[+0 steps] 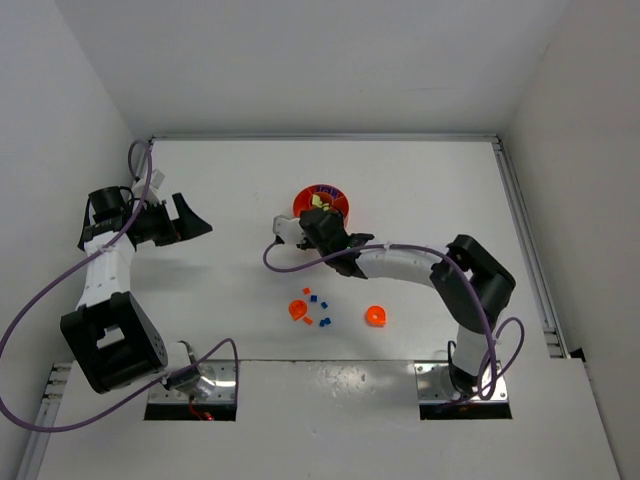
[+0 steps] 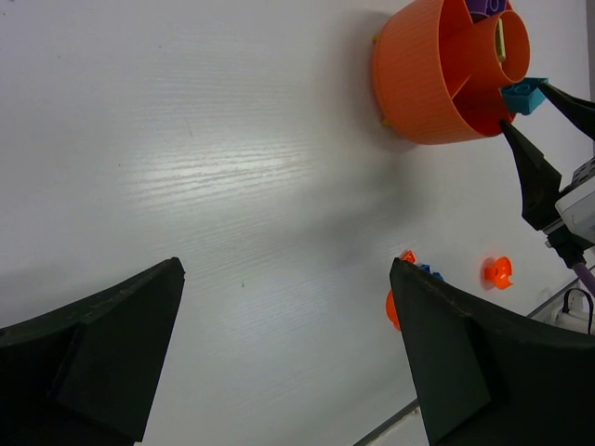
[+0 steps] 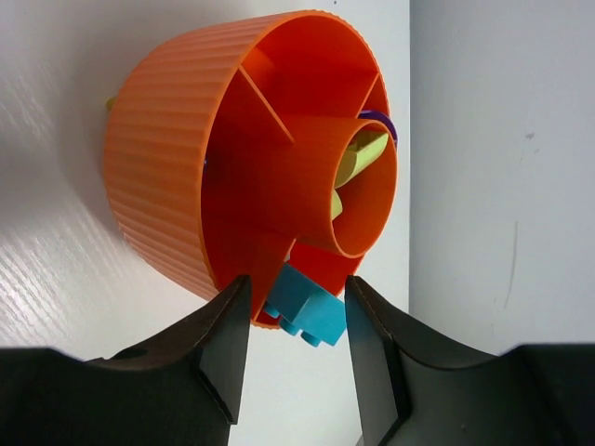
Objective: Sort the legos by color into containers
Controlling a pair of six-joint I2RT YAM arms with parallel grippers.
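Observation:
The containers are compartments of one round orange dish [image 1: 328, 192] [image 2: 418, 84] [image 3: 158, 167]. My right gripper [image 1: 318, 222] [image 3: 297, 281] hangs over its near rim, jaws apart. A cyan lego [image 3: 311, 311] [image 2: 523, 96] sits between them at the rim, close to one finger, with a gap to the other. Lime green [image 3: 358, 153] and purple [image 3: 376, 119] legos lie in other compartments. Loose on the table are two round orange pieces [image 1: 298, 309] [image 1: 376, 317] and small blue bricks [image 1: 325, 322]. My left gripper [image 1: 190, 215] [image 2: 286, 265] is wide open over bare table, far left of the dish.
White walls stand close behind and beside the table. The right arm's purple cable [image 1: 290, 262] loops between the dish and the loose bricks. A metal rail [image 1: 525, 230] runs along the table's right edge.

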